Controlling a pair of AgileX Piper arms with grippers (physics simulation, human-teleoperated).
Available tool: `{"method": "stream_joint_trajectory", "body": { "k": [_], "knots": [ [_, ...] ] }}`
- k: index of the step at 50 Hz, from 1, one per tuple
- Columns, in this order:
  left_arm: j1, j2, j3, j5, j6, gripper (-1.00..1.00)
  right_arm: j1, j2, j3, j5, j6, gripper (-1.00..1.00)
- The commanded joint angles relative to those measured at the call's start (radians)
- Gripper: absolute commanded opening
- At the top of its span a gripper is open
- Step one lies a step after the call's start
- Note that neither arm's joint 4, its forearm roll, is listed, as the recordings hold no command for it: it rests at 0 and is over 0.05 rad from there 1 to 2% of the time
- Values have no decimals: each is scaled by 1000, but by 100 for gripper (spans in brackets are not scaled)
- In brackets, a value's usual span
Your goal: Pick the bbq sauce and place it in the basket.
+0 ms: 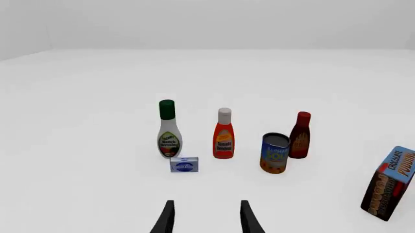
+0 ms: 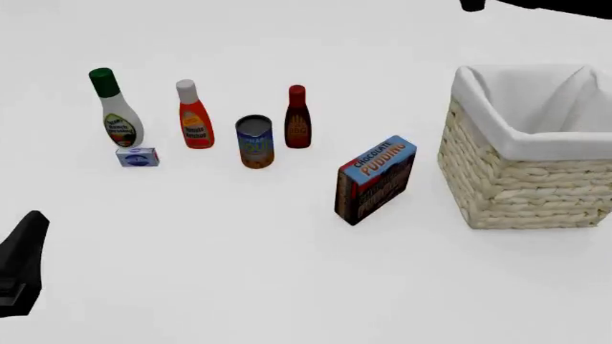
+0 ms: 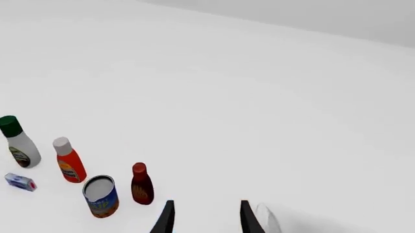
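on the plain white table (image 2: pixel 287 272) the bbq sauce (image 2: pixel 297 117) stands upright, ahead-left of the empty right gripper (image 3: pixel 206 216), whose fingers are apart, like the left gripper (image 1: pixel 206 216), basket (image 2: pixel 497 193) right.

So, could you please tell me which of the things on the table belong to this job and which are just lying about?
Part of the job:
- bbq sauce, standing upright
- basket

Just lying about:
- white bottle with green cap
- orange-red bottle with white cap
- can, next to the bbq sauce
- chocolate pudding box
- small blue box
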State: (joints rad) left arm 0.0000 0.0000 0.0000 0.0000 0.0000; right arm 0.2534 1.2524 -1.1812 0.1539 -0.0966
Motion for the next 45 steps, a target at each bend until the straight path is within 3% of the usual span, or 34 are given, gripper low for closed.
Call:
{"method": "stream_joint_trajectory", "body": {
  "k": [1, 21, 30, 34, 35, 36, 45],
  "knots": [
    [0, 0, 0, 0, 0, 100, 55, 154, -169, 41, 37, 100],
    [0, 0, 0, 0, 0, 100, 153, 388, -421, 141, 36, 100],
    [0, 0, 0, 0, 0, 100, 172, 533, -593, 216, 48, 100],
    [0, 0, 0, 0, 0, 100, 177, 602, -687, 258, 43, 100],
    [0, 0, 0, 0, 0, 100, 220, 772, -908, 382, 52, 100],
    [0, 0, 0, 0, 0, 100, 225, 803, -956, 409, 57, 100],
    [0, 0, 0, 0, 0, 100, 248, 924, -1107, 486, 58, 100]
  ]
}}
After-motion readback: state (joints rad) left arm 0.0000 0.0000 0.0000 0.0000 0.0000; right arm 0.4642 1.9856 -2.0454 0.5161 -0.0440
